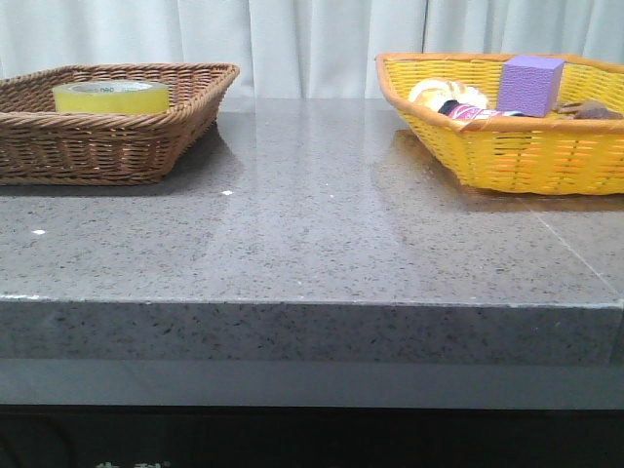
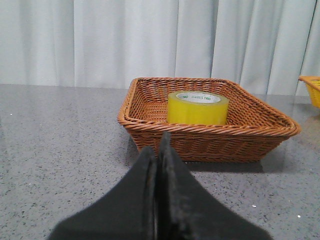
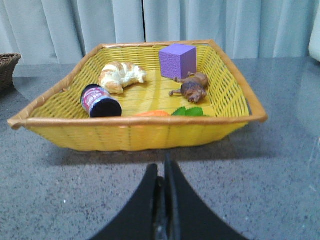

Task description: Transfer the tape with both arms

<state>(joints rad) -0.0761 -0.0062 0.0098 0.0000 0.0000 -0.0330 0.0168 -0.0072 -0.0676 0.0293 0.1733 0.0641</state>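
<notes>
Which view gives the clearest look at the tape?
The left wrist view: the tape stands in the middle of the brown basket, its side and printed core ring visible past the shut left claw. The front view shows only its top part above the basket rim, far left. The right wrist view does not show it.

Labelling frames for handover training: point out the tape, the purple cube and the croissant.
tape (image 2: pixel 197 109), left wrist view, yellow side wall.
purple cube (image 3: pixel 177 61), right wrist view, front face.
croissant (image 3: pixel 120 76), right wrist view, middle.
</notes>
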